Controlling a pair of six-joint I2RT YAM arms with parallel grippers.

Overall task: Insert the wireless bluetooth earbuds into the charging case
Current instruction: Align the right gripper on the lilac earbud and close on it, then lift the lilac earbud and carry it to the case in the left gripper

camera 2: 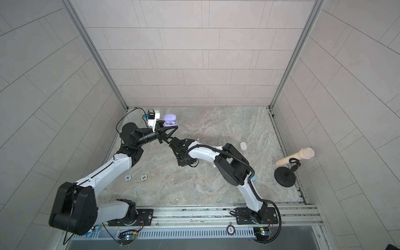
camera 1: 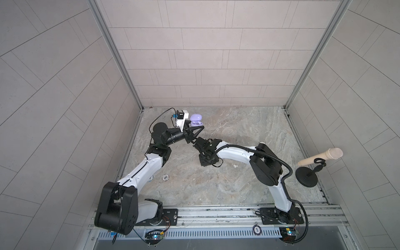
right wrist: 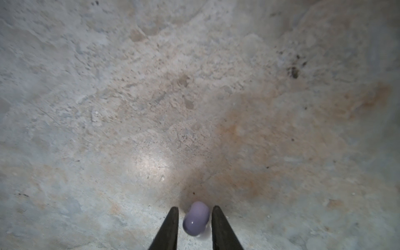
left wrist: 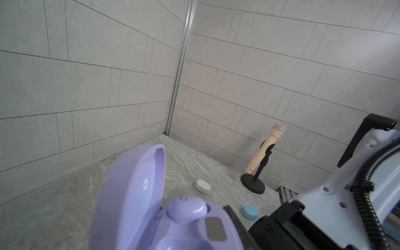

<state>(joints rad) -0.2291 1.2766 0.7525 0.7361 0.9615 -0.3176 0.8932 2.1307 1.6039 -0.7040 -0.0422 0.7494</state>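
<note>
My left gripper (camera 1: 194,128) is shut on an open lilac charging case (camera 1: 195,122) and holds it above the table near the back left; the same case (camera 2: 170,122) shows in both top views. In the left wrist view the lid (left wrist: 129,194) stands up and one lilac earbud (left wrist: 186,210) sits in a pocket. My right gripper (right wrist: 194,208) points down at the table just in front of the case. Its fingers (right wrist: 171,227) stand on either side of a second lilac earbud (right wrist: 195,219) lying on the stone, with small gaps. The right gripper (camera 1: 195,144) hides that bud in both top views.
A white case (camera 2: 243,146) and a light blue case (left wrist: 251,212) lie on the right half of the table. A beige microphone (camera 1: 320,157) on a black stand is at the right edge. A tiny white bud (camera 1: 234,166) lies near the right arm. Poker chips (camera 2: 143,177) lie at the front left.
</note>
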